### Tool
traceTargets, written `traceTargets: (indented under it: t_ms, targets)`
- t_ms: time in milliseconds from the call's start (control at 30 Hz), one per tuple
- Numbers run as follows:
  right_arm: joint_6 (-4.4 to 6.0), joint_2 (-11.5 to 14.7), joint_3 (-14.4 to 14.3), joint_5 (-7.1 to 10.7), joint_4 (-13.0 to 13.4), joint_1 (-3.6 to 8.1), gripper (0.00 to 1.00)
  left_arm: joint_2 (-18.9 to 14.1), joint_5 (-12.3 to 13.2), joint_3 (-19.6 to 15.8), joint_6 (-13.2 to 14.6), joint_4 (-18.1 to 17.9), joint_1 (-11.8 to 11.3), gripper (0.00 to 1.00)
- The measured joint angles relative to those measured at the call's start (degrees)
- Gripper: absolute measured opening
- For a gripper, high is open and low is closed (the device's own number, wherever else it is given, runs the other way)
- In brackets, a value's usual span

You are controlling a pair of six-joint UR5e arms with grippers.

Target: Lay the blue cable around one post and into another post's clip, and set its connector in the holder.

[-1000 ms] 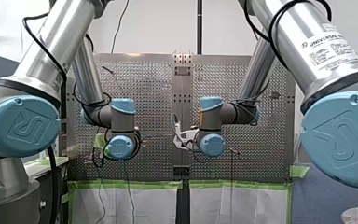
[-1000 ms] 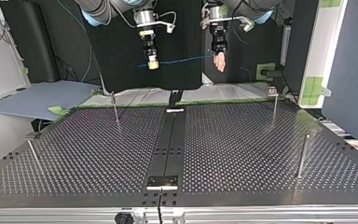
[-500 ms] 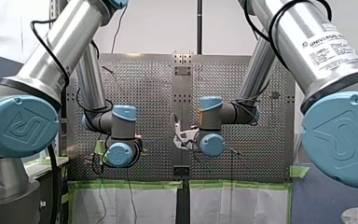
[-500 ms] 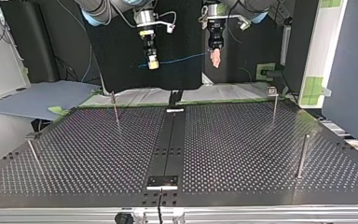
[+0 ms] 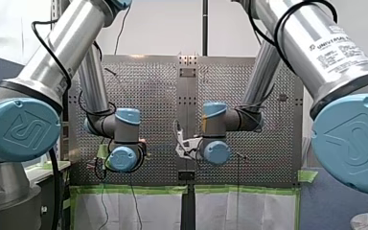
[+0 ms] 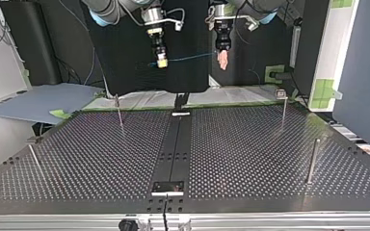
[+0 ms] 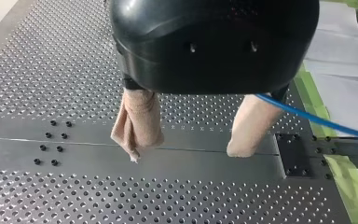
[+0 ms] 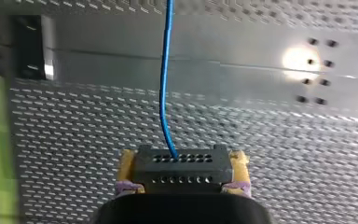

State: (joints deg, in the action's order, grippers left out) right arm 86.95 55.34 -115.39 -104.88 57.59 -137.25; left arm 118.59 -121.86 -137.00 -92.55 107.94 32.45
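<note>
Right gripper (image 8: 182, 161): yellow pads (image 8: 127, 164) pinched on the black connector (image 8: 182, 173), one pad on each side, its holed face pointing ahead. One blue cable (image 8: 164, 84) leaves that face and runs straight ahead of the fingers, over the table (image 8: 270, 140). Left gripper (image 7: 186, 151): two beige pads (image 7: 140, 119) spread wide, nothing between them. The cable comes out from under the black body, crosses in front of one pad's upper part, and runs off sideways; can't tell if it touches the pad. In the top view both grippers hang pointing down, near each other, with the cable strung between them in the air, well above the table. Count: 2 arms, 2 grippers, 1 cable, 1 connector, 4 thin upright posts (image 6: 119, 111), all below and well apart from both grippers, two on each side of the centre strip (image 6: 173, 154). One post on the left gripper's side carries a small square head (image 6: 281, 93). There are 2 small dark plates (image 6: 168, 186) on the strip, one at the end nearest under the grippers, one at the end farthest from them. Surface: perforated metal, with a smooth strip carrying clusters of screw holes. Green tape (image 7: 314, 100) runs along the edge under the grippers, with white sheeting (image 6: 139, 101) beyond. Room: black panel (image 6: 125, 48) behind the grippers, blue-grey board (image 6: 38, 101) off the right gripper's side.
</note>
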Motion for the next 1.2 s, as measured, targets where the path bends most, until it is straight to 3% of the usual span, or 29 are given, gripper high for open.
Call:
traceTargets:
  t_ms: [67, 167, 700, 933, 1100, 1200]
  targets:
    - [1.23, -0.41, 0.01, 0.01, -0.37, -0.16, 0.0, 0.0, 0.0, 0.0, 0.0, 0.0, 0.0, 1.0]
    - [2.15, -0.63, 0.02, 0.02, -0.56, -0.24, 0.0, 0.0, 0.0, 0.0, 0.0, 0.0, 0.0, 1.0]
    - [2.72, -0.61, -0.14, -0.14, -0.59, -0.44, 0.0, -0.25, -0.24, -0.26, -0.24, -0.26, 0.26, 1.0]
    - [3.9, 2.5, 0.09, -3.41, -0.96, -3.32, 0.0, -3.46, -3.46, -3.45, -3.26, 0.78, 3.46, 1.0]
    - [4.06, 5.58, 2.31, -6.49, -3.0, -3.92, 0.0, -5.97, -5.87, -4.36, -4.04, 3.18, 5.13, 1.0]
    - [4.15, 7.36, 3.64, -7.83, -4.65, -3.92, 0.0, -7.68, -6.08, -3.73, -4.83, 4.87, 5.32, 1.0]
